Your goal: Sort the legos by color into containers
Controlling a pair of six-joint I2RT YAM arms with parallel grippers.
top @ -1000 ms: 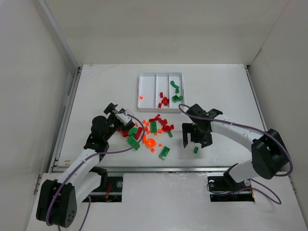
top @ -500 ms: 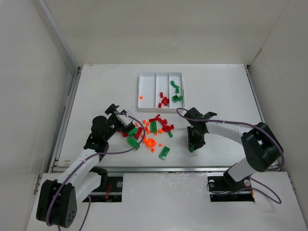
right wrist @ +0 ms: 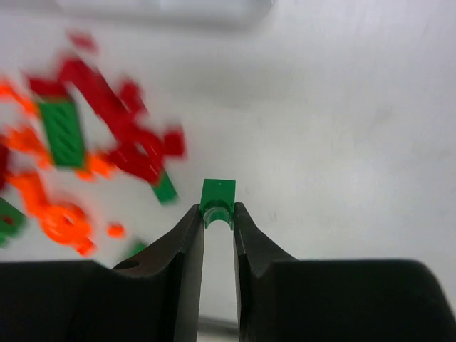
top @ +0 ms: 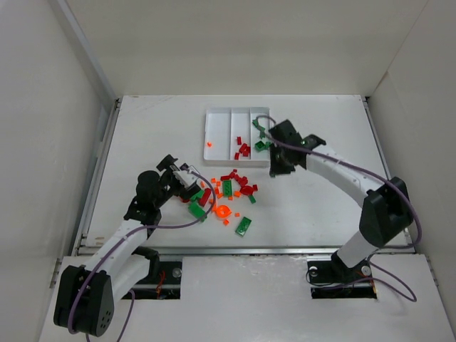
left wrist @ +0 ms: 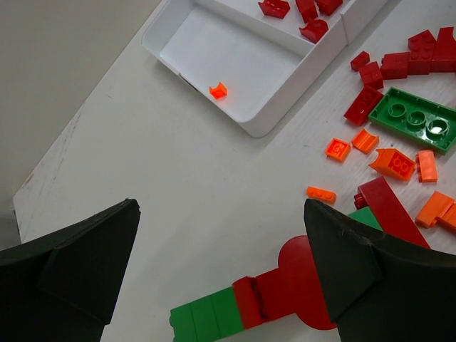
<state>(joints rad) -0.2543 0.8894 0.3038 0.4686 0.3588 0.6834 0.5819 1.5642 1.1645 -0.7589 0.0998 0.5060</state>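
Green lego point(right wrist: 217, 194) pinched at right pincer point(right wrist: 217, 216) tips, left pincer point(left wrist: 219, 235) spread above loose legos point(left wrist: 388, 206)

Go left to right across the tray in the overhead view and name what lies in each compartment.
left compartment: one orange brick → middle compartment: red bricks → right compartment: green bricks

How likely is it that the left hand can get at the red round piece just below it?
Probably yes. The left hand is open over the red round piece, with nothing lying between. The piece sits off to one side, so a small shift seems needed.
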